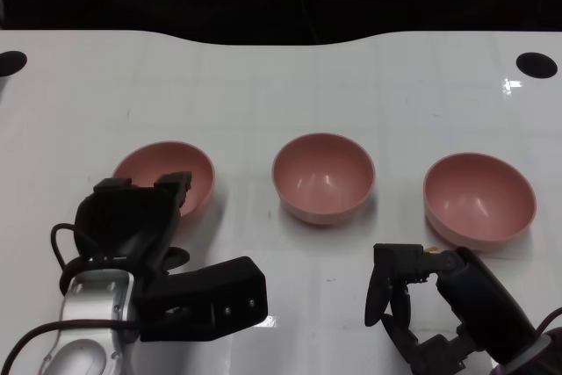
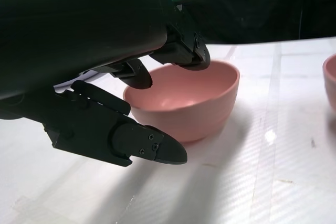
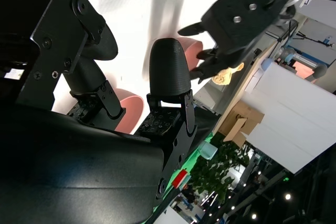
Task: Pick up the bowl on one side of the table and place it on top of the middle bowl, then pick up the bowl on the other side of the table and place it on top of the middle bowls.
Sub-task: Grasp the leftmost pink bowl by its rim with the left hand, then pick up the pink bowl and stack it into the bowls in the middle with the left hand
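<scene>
Three pink bowls stand upright in a row across the white table (image 1: pixel 281 85), well apart from one another: the left bowl (image 1: pixel 167 173), the middle bowl (image 1: pixel 323 176) and the right bowl (image 1: pixel 479 198). None is stacked on another. The robot's left hand (image 1: pixel 145 217) hovers at the near edge of the left bowl, its fingers (image 2: pixel 157 148) spread, some above the rim and one low beside the bowl's outer wall; the left wrist view shows them apart from the bowl and holding nothing. The right hand (image 1: pixel 413 300) hangs over the table's near side, between the middle and right bowls and nearer than both, its fingers (image 3: pixel 169 69) apart and empty. Two dark round holes (image 1: pixel 536 64) mark the table's far corners.
</scene>
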You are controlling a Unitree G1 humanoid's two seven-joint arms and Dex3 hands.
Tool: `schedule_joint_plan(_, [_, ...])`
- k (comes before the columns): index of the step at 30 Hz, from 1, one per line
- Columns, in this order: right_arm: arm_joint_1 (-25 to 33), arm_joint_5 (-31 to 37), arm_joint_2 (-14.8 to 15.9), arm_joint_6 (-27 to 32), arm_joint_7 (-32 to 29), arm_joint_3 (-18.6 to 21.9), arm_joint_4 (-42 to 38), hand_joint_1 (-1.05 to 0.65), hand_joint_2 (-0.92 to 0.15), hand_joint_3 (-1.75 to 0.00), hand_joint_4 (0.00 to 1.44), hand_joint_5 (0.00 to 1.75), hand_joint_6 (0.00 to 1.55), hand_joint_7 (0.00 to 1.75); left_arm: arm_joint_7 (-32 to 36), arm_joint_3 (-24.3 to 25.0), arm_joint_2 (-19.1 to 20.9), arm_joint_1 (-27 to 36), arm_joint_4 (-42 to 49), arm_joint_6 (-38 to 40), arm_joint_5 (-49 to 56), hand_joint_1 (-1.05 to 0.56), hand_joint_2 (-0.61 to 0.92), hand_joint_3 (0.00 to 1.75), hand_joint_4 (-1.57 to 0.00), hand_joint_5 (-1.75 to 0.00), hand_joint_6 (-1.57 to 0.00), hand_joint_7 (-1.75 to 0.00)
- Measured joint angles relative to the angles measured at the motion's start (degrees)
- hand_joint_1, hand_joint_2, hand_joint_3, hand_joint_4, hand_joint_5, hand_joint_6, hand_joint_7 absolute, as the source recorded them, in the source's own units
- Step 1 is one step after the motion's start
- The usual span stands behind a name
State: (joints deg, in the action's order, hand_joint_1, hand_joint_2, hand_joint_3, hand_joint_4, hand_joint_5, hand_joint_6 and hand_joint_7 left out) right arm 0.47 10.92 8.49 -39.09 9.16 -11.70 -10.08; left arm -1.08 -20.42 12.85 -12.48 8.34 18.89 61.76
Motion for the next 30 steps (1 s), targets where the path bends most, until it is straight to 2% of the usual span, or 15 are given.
schedule_joint_plan(7, [0.2,0.04,-0.04,0.22,-0.04,-0.11,0.34,0.37,-0.16,-1.63,0.97,1.75,0.82,1.46,-0.7,-3.27,-0.44,-7.65,12.41,2.32,-1.5,-0.49,0.92,0.17,-0.49,-0.28,-0.49,-0.03])
schedule_joint_plan(9, [0.22,0.15,-0.05,0.22,-0.08,-0.1,0.37,0.37,-0.15,-1.63,0.98,1.75,0.82,1.46,-0.44,-4.01,-0.47,-9.54,15.32,2.11,-2.22,-0.43,0.92,0.18,-0.63,-0.29,-0.57,-0.05])
schedule_joint_plan(12, [0.23,0.27,-0.06,0.23,-0.11,-0.11,0.42,0.37,-0.16,-1.63,0.97,1.75,0.82,1.46,3.65,-4.2,-0.4,-10.94,19.14,-1.23,-4.62,-0.35,0.92,0.22,-0.85,-0.38,-0.82,-0.14])
schedule_joint_plan(13, [0.22,0.31,-0.06,0.23,-0.11,-0.11,0.43,0.37,-0.16,-1.63,0.97,1.75,0.82,1.46,5.93,-4.2,-0.3,-11.16,20.32,-2.84,-5.53,-0.34,0.92,0.18,-0.83,-0.93,-0.97,-0.12])
schedule_joint_plan(14, [0.22,0.37,-0.06,0.23,-0.11,-0.11,0.44,0.37,-0.15,-1.63,0.97,1.75,0.82,1.46,8.32,-4.19,-0.14,-11.27,21.42,-4.55,-6.2,-0.33,0.92,0.17,-0.8,-1.31,-1.04,-0.11])
schedule_joint_plan(15, [0.22,0.4,-0.06,0.23,-0.11,-0.11,0.44,0.37,-0.15,-1.63,0.97,1.75,0.82,1.46,10.88,-4.18,0.0,-11.38,22.68,-6.36,-6.66,-0.32,0.92,0.16,-0.83,-1.52,-1.1,-0.12])
schedule_joint_plan(16, [0.22,0.4,-0.06,0.23,-0.11,-0.11,0.44,0.37,-0.15,-1.63,0.97,1.75,0.82,1.46,13.45,-4.16,0.13,-11.43,23.75,-8.09,-7.46,-0.31,0.92,0.16,-0.87,-1.65,-1.19,-0.15])
schedule_joint_plan(19, [0.22,0.4,-0.06,0.23,-0.11,-0.11,0.45,0.38,-0.16,-1.63,0.96,1.75,0.82,1.46,18.68,-4.21,0.66,-11.54,25.45,-11.3,-8.24,-0.26,0.92,0.18,-0.87,-1.74,-0.78,-1.31])
schedule_joint_plan(20, [0.22,0.4,-0.06,0.22,-0.11,-0.11,0.44,0.38,-0.16,-1.63,0.96,1.75,0.82,1.46,19.59,-4.25,0.86,-11.59,25.48,-11.71,-8.24,-0.25,0.92,0.17,-0.86,-1.74,-0.72,-1.48])
schedule_joint_plan(22, [0.21,0.5,-0.06,0.22,-0.11,-0.11,0.44,0.38,-0.16,-1.63,0.96,1.75,0.82,1.46,20.05,-4.37,1.27,-11.92,25.17,-11.87,-8.22,-0.23,0.92,0.16,-0.84,-1.75,-0.67,-1.56])
schedule_joint_plan(25, [0.19,0.75,-0.06,0.22,-0.11,-0.11,0.44,0.38,-0.15,-1.62,0.96,1.75,0.81,1.46,20.19,-4.46,1.65,-12.44,24.45,-11.84,-8.2,-0.23,0.92,0.16,-0.83,-1.75,-0.65,-1.57])
schedule_joint_plan(26, [0.19,0.77,-0.06,0.22,-0.12,-0.11,0.46,0.38,-0.16,-1.62,0.96,1.75,0.81,1.46,19.49,-4.55,1.83,-12.49,23.6,-11.33,-8.16,-0.26,0.92,0.15,-0.82,-1.75,-0.76,-1.05])
schedule_joint_plan(27, [0.2,0.83,-0.05,0.25,-0.12,-0.1,0.46,0.38,-0.16,-1.62,0.96,1.75,0.82,1.46,17.96,-4.61,2.12,-12.47,21.76,-10.47,-8.07,-0.26,0.92,0.14,-0.82,-1.75,-0.88,-0.72])
schedule_joint_plan(28, [0.2,0.85,-0.06,0.26,-0.13,-0.11,0.47,0.38,-0.16,-1.62,0.96,1.75,0.82,1.46,16.25,-4.66,2.5,-12.51,19.52,-9.61,-7.91,-0.26,0.91,0.13,-0.82,-1.75,-0.95,-0.5])
schedule_joint_plan(30, [0.19,0.86,-0.06,0.28,-0.13,-0.11,0.49,0.39,-0.16,-1.61,0.96,1.75,0.81,1.46,13.18,-4.77,3.24,-12.85,15.19,-7.97,-7.1,-0.27,0.9,0.11,-0.81,-1.75,-1.0,-0.34])
